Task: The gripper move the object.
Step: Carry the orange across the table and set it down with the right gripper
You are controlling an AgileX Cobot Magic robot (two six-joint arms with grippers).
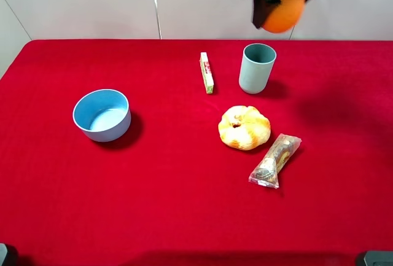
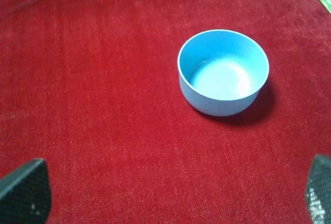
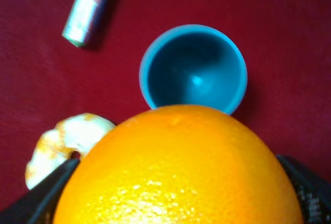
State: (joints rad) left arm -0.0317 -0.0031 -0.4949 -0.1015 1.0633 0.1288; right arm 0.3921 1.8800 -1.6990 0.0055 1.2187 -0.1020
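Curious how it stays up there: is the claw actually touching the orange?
Touching. The high view shows the right claw gripping the orange between its two fingers, in mid-air.

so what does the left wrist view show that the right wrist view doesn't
Left wrist only: the blue bowl, empty, and the open left pincer. Right wrist only: the orange gripped in the right pincer, the grey-blue cup and the bun. Both: the red cloth, and apparently the wrapped stick, just its end at the left wrist view's edge.

print on the stick pack (image 1: 207, 72) seems illegible
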